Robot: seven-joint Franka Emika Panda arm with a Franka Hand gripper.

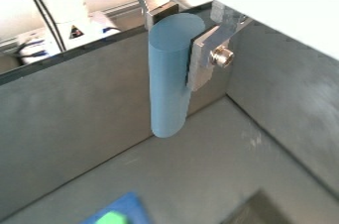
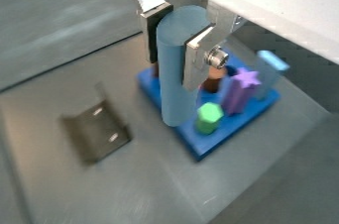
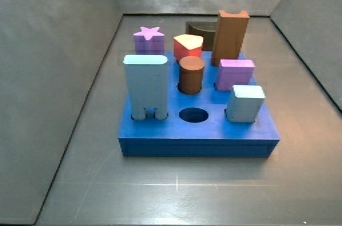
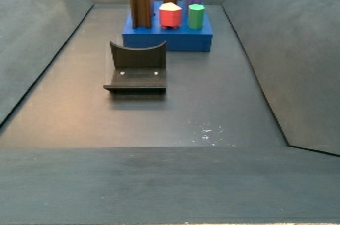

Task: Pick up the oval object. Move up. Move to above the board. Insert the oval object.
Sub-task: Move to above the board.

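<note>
You have the oval object (image 1: 173, 74) clamped in the gripper (image 1: 176, 45): in both wrist views the silver fingers (image 2: 199, 57) are closed against its sides near its upper end, and the post (image 2: 181, 67) hangs upright below them, clear of the floor. The gripper itself does not appear in either side view (nor does the post), so you can judge its place only from the wrist cameras.

In a wrist view the board (image 2: 212, 137) lies below and just beyond the post, with a green peg (image 2: 209, 118), a purple star peg (image 2: 243, 82) and a light-blue piece (image 2: 273, 62) standing on it. The fixture (image 2: 97, 129) sits on the floor beside the board.

In a side view you can see the board (image 3: 201, 137) with an open oval hole (image 3: 195, 115) near its front edge, between the arch block (image 3: 144, 87) and the square block (image 3: 245, 103). A brown cylinder (image 3: 193, 74) stands right behind that hole.
</note>
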